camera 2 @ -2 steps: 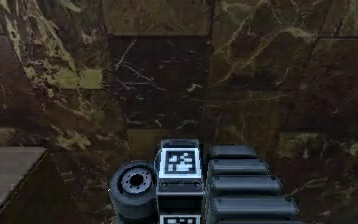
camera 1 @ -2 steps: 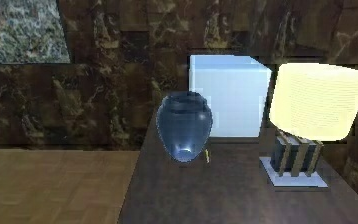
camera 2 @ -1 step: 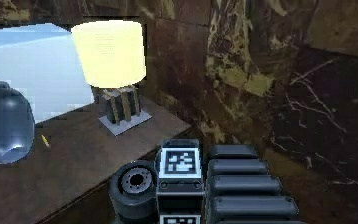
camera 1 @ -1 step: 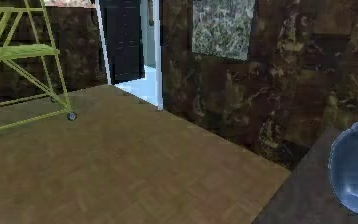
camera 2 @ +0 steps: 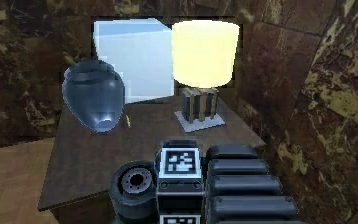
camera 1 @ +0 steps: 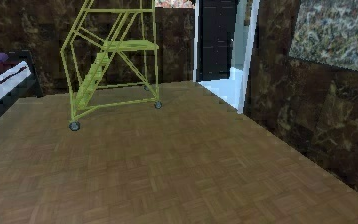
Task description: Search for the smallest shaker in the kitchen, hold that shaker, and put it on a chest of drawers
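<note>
A brown wooden top (camera 2: 87, 165), perhaps a chest of drawers, lies in the arm side view. On or over it is a dark blue urn-shaped thing (camera 2: 92, 92); I cannot tell if it is the shaker. The arm's dark bar (camera 2: 242, 190) rises from the bottom edge with a white marked square (camera 2: 183, 166) at its end. Left of that square is the gripper's dark round body (camera 2: 135, 186), low over the wooden top. Its far end is not clear to me, so I cannot tell whether it holds anything.
A pale blue box (camera 2: 133, 58) and a lamp with a yellow shade (camera 2: 204, 55) stand at the back of the top. Ahead, a yellow-green rolling ladder (camera 1: 115, 60) stands on the wooden floor. Nearby are a doorway with a dark door (camera 1: 217, 40), a wall picture (camera 1: 332, 32) and a bed corner (camera 1: 9, 85).
</note>
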### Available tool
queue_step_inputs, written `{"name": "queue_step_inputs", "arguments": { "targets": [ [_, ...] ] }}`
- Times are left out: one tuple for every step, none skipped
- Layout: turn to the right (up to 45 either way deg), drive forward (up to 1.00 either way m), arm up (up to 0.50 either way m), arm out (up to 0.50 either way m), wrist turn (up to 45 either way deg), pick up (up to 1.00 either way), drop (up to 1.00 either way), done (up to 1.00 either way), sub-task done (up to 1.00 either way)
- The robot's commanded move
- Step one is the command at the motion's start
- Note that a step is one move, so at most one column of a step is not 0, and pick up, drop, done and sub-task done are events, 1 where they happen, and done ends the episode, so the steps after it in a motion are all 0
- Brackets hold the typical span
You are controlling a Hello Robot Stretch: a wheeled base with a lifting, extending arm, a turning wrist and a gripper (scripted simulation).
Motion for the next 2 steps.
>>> {"name": "queue_step_inputs", "arguments": {
  "targets": [
    [0.0,0.00,0.00,0.42,0.0,0.00,0.00,0.00,0.00],
    [0.0,0.00,0.00,0.00,45.0,0.00,0.00,0.00,0.00]
  ]
}}
